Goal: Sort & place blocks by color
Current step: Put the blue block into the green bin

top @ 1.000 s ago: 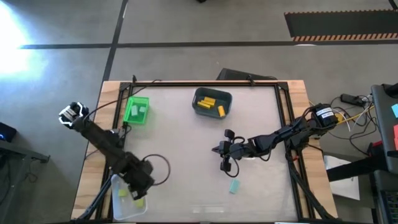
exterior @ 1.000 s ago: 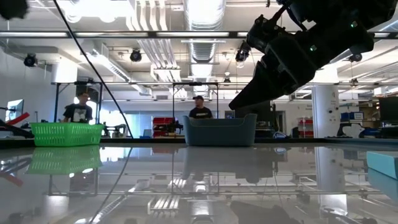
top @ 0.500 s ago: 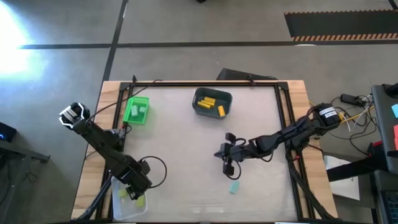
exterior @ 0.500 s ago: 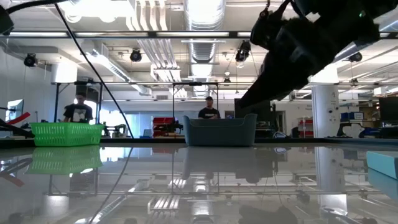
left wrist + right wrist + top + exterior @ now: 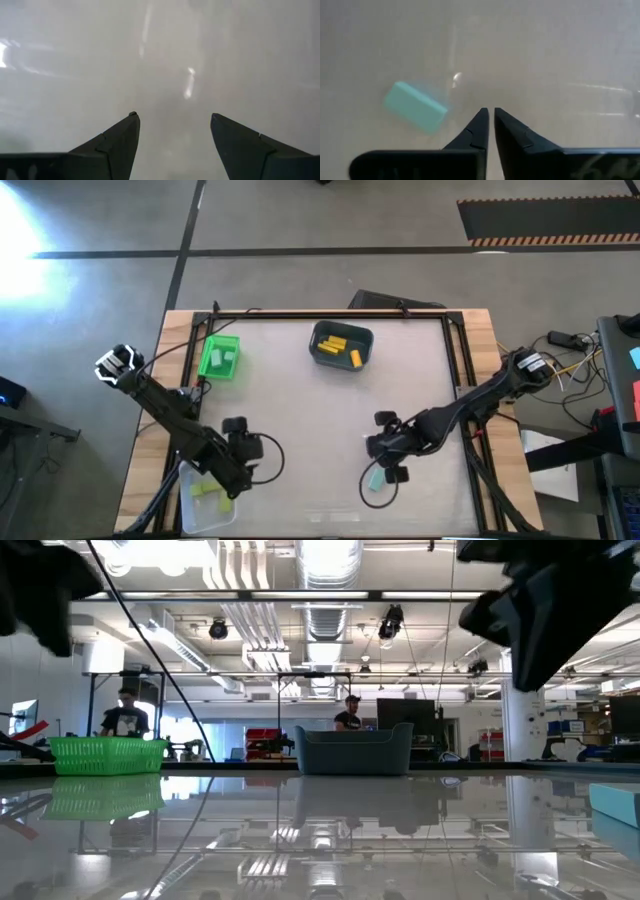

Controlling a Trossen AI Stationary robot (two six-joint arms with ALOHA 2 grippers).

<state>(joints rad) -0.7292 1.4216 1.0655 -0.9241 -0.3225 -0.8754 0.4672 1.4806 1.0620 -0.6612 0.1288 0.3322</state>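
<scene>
Pale, glossy tabletop (image 5: pixel 300 410) carries three bins: a bright green basket (image 5: pixel 219 357) at the far left, a grey-blue bin (image 5: pixel 341 345) at far centre holding yellow blocks (image 5: pixel 333 341), and a clear bin (image 5: pixel 205 508) at the near left corner holding pale lime-green blocks (image 5: pixel 208 492). Since half a second ago, the right gripper (image 5: pixel 385 467) has travelled toward the near edge and now sits directly beside the teal block (image 5: pixel 415 107), its fingers pressed almost together, apart from the block. The left gripper (image 5: pixel 236 442) has left the clear bin and hangs over bare tabletop just beside it, fingers (image 5: pixel 117 142) spread wide. The teal block is a small, pale oblong lying flat on the tabletop near its front edge.
</scene>
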